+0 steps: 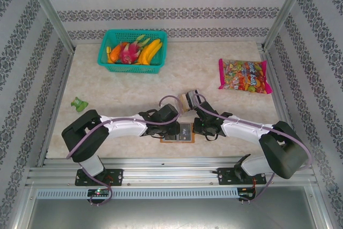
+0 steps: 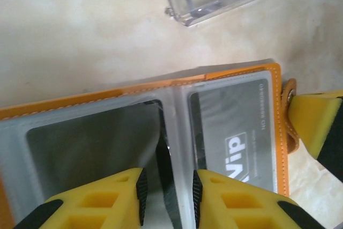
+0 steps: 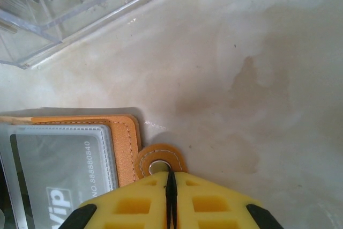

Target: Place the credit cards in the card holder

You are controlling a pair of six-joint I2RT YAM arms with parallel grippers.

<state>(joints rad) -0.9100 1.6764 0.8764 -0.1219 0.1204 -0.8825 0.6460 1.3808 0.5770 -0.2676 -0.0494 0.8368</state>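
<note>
Open wallet [image 2: 107,94] low in frame on the table [image 3: 241,52]. The right end effector [image 3: 171,178] is clamped on its tab [image 3: 159,156]. The left end effector [image 2: 168,183] straddles the fold, grip unclear.

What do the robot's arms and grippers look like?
The left arm and right arm are each made of smooth white tubes joined by chunky black joints, with a purple cable looping along them. They stand on black bases. The left gripper and right gripper have bright yellow fingers with squarish hollows and black pads inside.
</note>
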